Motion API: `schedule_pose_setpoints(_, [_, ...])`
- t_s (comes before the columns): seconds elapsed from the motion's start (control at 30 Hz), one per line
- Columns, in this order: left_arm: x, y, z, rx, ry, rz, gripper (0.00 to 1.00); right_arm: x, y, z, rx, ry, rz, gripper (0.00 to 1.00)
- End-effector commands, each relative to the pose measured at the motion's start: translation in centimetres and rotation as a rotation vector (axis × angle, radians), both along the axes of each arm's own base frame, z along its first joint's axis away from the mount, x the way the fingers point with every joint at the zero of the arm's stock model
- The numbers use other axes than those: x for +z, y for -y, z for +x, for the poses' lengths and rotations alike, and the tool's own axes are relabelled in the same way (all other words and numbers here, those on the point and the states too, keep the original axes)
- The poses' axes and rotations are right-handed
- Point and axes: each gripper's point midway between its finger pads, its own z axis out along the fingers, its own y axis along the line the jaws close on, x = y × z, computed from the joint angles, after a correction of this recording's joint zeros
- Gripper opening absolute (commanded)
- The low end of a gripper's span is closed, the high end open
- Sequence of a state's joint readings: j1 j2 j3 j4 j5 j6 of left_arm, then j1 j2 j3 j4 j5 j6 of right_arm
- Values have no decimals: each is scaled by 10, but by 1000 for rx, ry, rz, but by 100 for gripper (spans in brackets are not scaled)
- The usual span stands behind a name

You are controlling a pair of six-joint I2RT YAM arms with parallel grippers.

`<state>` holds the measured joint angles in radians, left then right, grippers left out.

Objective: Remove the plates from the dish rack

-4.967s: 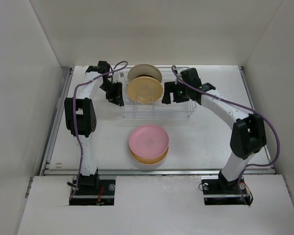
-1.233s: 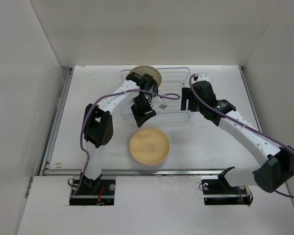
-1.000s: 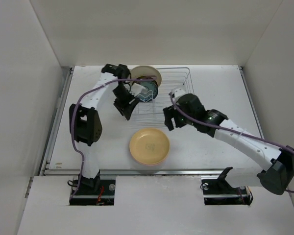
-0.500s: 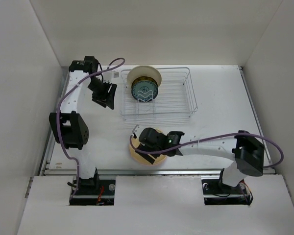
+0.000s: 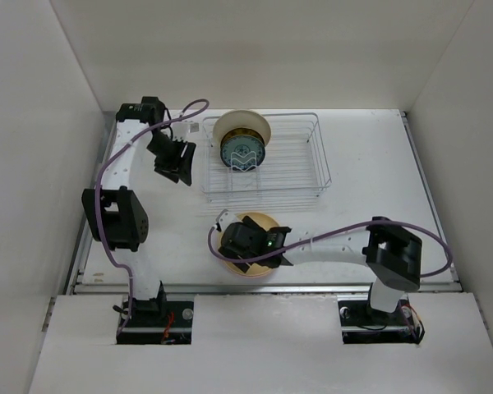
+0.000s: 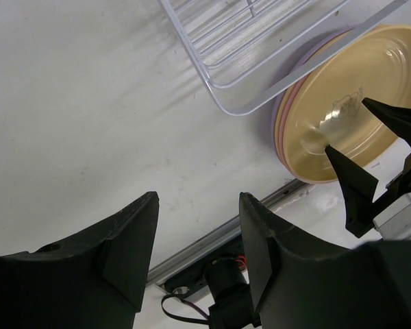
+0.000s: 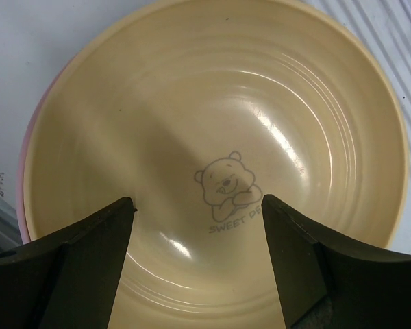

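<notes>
The dish rack [image 5: 287,164] sits at the back of the table. A cream plate [image 5: 241,125] stands upright at its left end, with a small dark teal-patterned plate [image 5: 243,154] in front of it. In front of the rack lies a stack of plates [image 5: 261,222]. Its top one is an orange-yellow plate [image 7: 212,123] with a bear print, and pink [image 6: 282,133] and lavender rims show beneath. My right gripper [image 5: 245,246] [image 7: 197,205] hovers open just over that top plate, holding nothing. My left gripper [image 5: 179,164] [image 6: 198,205] is open and empty, left of the rack.
The rack's near corner [image 6: 236,106] lies close to the stack. A metal rail [image 5: 263,286] runs along the table's front edge. Walls enclose the table on three sides. The right arm [image 5: 337,242] stretches low across the front, right of the stack.
The orange-yellow plate that stood in the rack now lies on top of the stack. My left arm drew back to the rack's left side. My right arm swung from the rack down over the stack.
</notes>
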<state>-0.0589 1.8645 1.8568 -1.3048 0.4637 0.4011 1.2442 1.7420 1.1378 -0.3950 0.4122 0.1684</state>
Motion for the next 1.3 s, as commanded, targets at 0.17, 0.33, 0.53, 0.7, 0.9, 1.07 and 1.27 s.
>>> schedule_pose_setpoints(0.17, [21, 3, -10, 3, 50, -26, 47, 21, 5, -3, -8, 0, 15, 82])
schedule_pose_setpoints(0.33, [29, 4, -2, 3, 92, -29, 47, 131, -12, 23, -36, 113, 269, 83])
schedule_pose_setpoints(0.53, [46, 8, 28, 67, 178, -49, 52, 243, -3, 84, -11, 221, 506, 83])
schedule_pose_setpoints(0.7, [41, 16, 67, 160, 179, -85, 54, 258, 20, 173, -76, 262, 499, 68])
schedule_pose_setpoints(0.9, [12, 24, 89, 176, 109, -93, 54, 249, 20, 257, -117, 277, 488, 52])
schedule_pose_setpoints(1.07, [-22, 34, 98, 156, 41, -83, 54, 224, 25, 307, -136, 265, 470, 25])
schedule_pose_setpoints(1.27, [-44, 45, 111, 144, 36, -85, 47, 163, 19, 340, -139, 215, 399, 48])
